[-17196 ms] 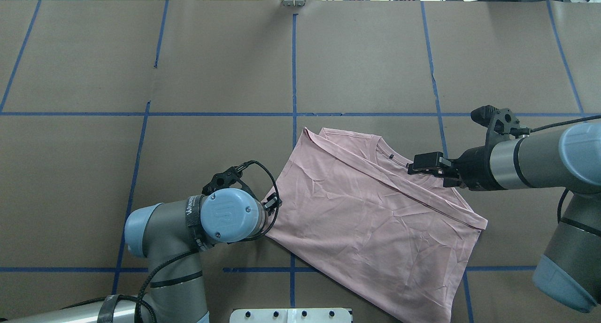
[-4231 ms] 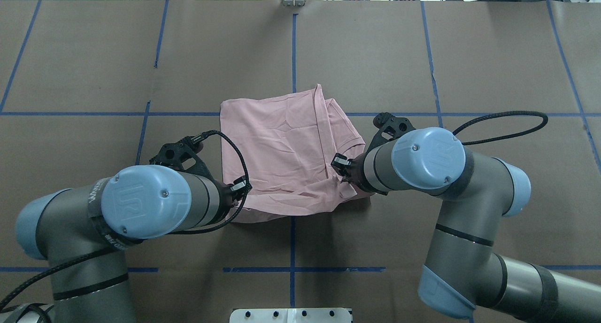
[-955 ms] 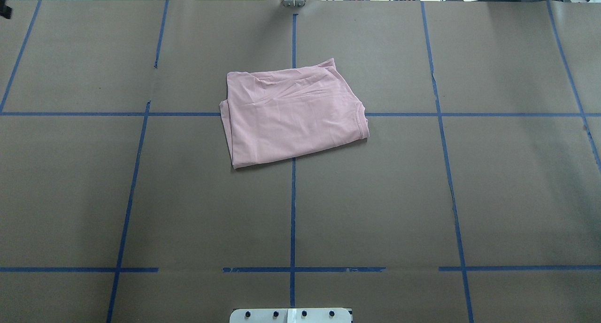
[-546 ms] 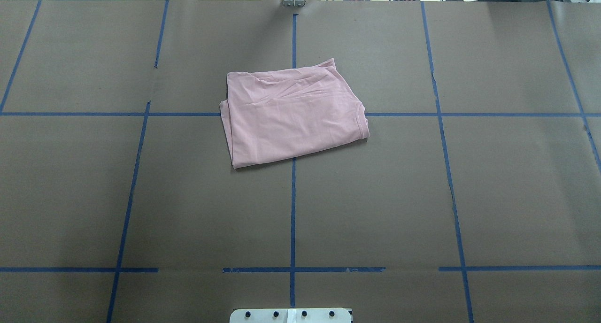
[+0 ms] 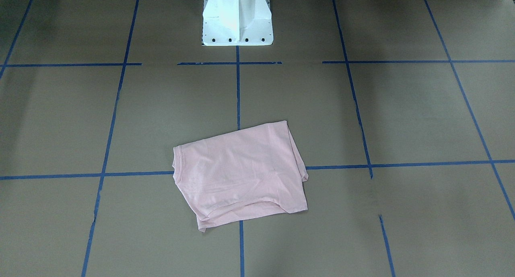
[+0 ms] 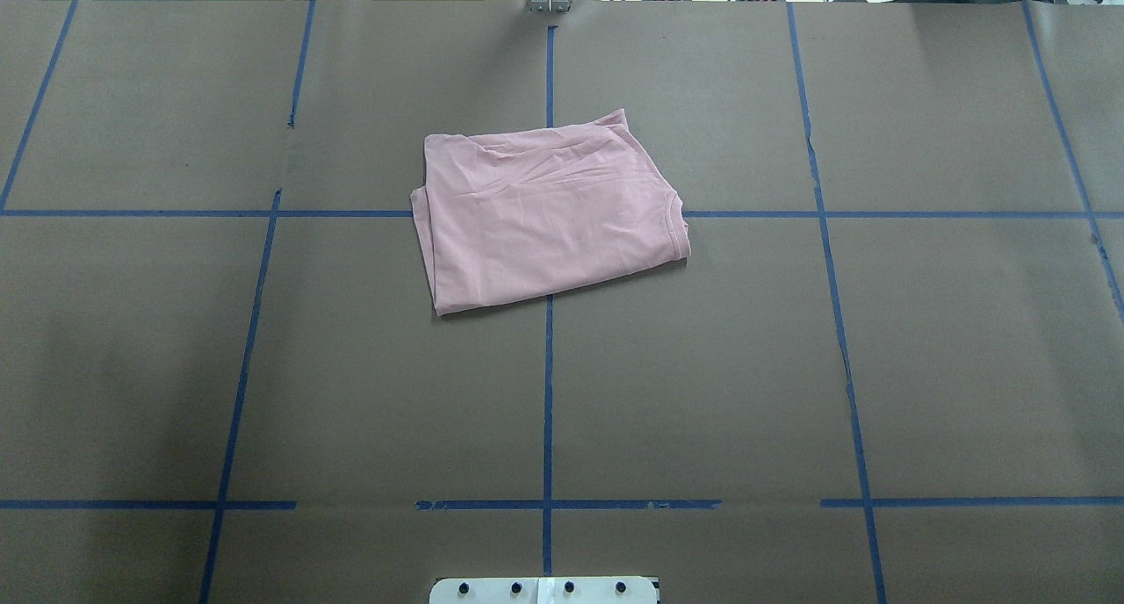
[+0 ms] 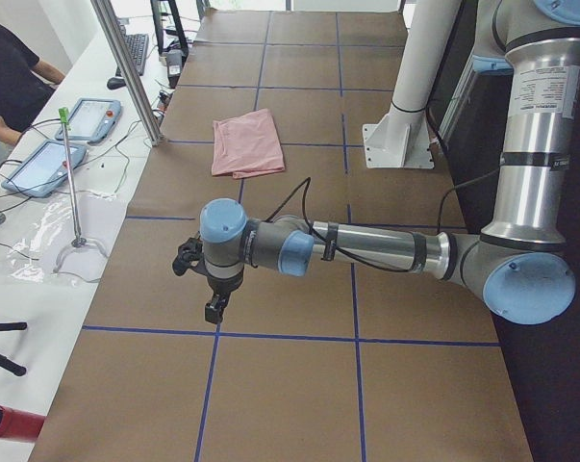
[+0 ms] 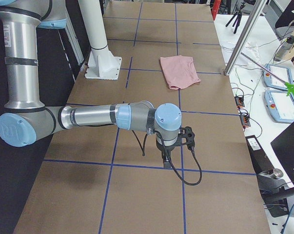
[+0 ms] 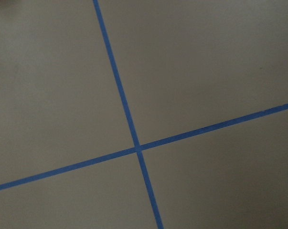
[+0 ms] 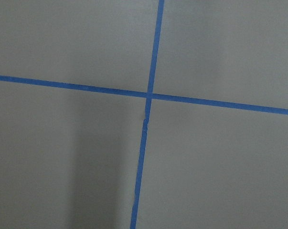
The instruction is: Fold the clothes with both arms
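One pale pink T-shirt (image 6: 549, 218), folded into a compact rectangle, is laid on the table (image 6: 790, 367) across the centre tape line (image 6: 548, 393), well apart from the left tool (image 7: 214, 310) and right tool (image 8: 166, 159), whose opening cannot be told; loose far-edge layers could be sprung open if snagged.

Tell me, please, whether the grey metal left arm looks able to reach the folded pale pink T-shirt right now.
Probably yes. The grey metal left arm hangs over the brown paper-covered table toward its left end, apart from the folded pale pink T-shirt, and nothing stands between them.
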Controlling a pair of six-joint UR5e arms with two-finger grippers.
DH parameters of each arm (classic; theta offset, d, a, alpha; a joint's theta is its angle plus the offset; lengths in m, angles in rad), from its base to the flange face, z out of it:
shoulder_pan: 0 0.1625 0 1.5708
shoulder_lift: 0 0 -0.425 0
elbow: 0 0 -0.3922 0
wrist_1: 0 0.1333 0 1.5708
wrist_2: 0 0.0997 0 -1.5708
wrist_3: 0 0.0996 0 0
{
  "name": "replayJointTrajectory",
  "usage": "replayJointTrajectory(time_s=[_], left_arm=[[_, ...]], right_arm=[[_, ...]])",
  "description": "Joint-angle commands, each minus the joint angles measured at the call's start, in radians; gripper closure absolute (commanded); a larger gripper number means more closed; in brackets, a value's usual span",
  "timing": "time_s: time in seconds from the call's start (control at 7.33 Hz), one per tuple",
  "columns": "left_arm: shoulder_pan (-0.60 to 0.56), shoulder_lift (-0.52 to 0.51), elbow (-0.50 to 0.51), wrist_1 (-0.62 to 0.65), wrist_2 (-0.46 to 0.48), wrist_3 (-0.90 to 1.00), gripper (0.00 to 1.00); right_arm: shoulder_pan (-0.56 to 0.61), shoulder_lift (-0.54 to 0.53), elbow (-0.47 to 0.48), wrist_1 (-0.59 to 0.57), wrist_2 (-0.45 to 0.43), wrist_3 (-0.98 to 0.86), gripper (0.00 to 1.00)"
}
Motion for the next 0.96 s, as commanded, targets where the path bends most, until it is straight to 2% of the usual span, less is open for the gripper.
replayJointTrajectory(time_s=[0.0,0.14,0.41,0.82], left_arm=[[-0.002,-0.002,0.065,-0.059,0.014,0.010,0.00],[-0.002,-0.005,0.064,-0.035,0.005,0.008,0.00],[-0.002,0.000,-0.022,0.109,0.002,0.007,0.00],[-0.003,0.011,-0.019,0.119,0.002,0.008,0.00]], right_arm=[[-0.039,-0.009,-0.005,-0.001,-0.005,0.015,0.00],[-0.078,-0.011,-0.008,0.004,-0.011,0.102,0.00],[-0.100,-0.023,-0.010,0.005,-0.005,0.163,0.00],[-0.122,-0.023,-0.011,0.010,-0.008,0.160,0.00]])
